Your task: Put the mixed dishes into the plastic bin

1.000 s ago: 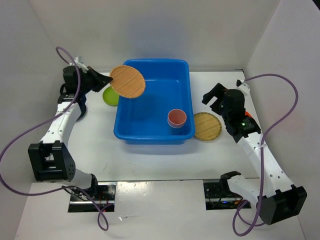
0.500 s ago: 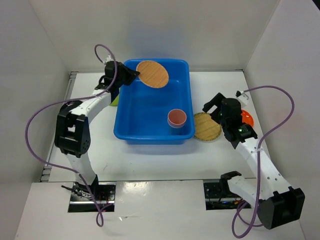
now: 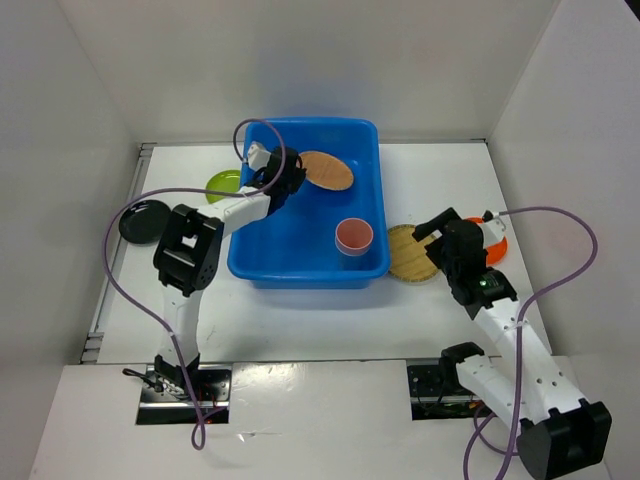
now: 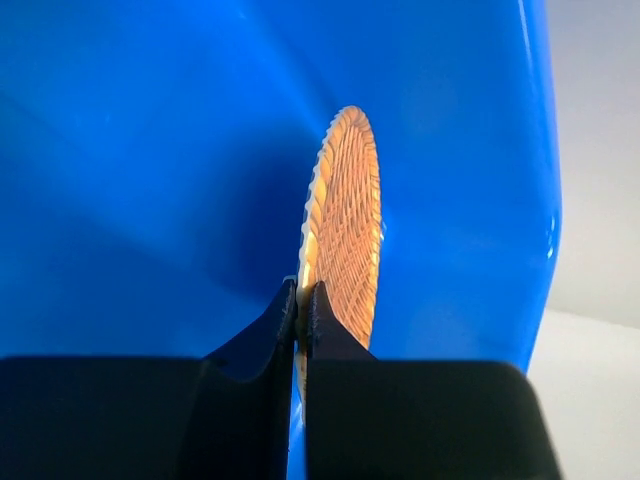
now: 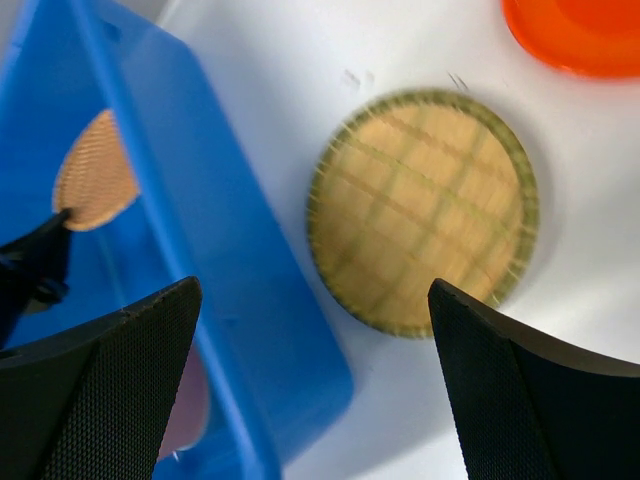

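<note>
Step in hand: lowering the held woven plate (image 3: pixel 326 170) into the blue bin (image 3: pixel 300 275), as I judged it.
Left tool (image 4: pixel 302 290): fingers pressed together on the plate's near rim, a thin edge pinch; the plate stood on edge in the wrist view.
Plate position: over the far part of the bin, inside its walls, tilted; whether it touched the floor or the far wall could not be told.
Already in the bin: the pink cup (image 3: pixel 353 236), near the right wall, well apart from the held plate.
Right tool (image 5: pixel 312 288): fingers spread, holding nothing, hovering above the second woven plate (image 5: pixel 425 235), which lay flat on the worktop (image 3: pixel 300 320) just beside the bin's right wall.
Left outside: orange plate (image 5: pixel 580 35) near the second woven plate; lime-green plate (image 3: pixel 222 185) and black plate (image 3: pixel 143 220) to the left of the bin.
Doing it well: tip the plate towards flat and bring it low before parting the fingers, since an edge-on release would probably let it roll or clatter.
Clearance: keep the release spot away from the cup.
Withdrawal: lift the left tool straight up over the rim, avoiding the near wall.
</note>
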Controlling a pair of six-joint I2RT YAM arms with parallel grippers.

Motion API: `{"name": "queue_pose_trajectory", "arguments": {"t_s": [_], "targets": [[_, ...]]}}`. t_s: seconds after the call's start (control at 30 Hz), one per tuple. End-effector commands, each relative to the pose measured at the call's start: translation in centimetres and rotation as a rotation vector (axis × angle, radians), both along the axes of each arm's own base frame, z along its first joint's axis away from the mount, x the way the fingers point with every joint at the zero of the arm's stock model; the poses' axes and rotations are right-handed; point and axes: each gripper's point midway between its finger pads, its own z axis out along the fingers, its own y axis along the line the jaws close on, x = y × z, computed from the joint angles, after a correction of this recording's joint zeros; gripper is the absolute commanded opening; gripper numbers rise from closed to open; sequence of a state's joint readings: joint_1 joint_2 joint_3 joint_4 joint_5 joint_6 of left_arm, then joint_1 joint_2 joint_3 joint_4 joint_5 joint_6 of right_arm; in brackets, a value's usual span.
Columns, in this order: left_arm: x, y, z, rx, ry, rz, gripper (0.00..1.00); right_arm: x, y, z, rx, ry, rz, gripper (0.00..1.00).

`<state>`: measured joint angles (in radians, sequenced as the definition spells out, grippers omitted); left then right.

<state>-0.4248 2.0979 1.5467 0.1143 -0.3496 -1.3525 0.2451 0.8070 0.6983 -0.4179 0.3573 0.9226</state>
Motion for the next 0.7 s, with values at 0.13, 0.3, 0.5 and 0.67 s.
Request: {"name": "queue_pose_trajectory", "arguments": {"t_s": [0.13,0.3,0.5,0.67], "targets": [[1.7,1.1,2.2,-0.095,-0.054,0.176,0.00,-2.9,-0.4,-4.0,0.155,0.061,-0.111,0.99],[1.3,1.0,-0.4,-0.079,-0.001,0.173,0.00,-4.4,-0.1,-6.5,0.234,0.092,-0.126,0.99],[0.9,0.7,-1.6,-0.065,0.036,0.143,0.33,-5.9,-0.2,-8.4,0.260,0.150,-0.154,0.99],[0.3,-0.1,-2.9,-0.076,0.072,0.101,0.59,-7.2,0.0,-11.1,0.290,0.225,-0.174,0.99]]}}
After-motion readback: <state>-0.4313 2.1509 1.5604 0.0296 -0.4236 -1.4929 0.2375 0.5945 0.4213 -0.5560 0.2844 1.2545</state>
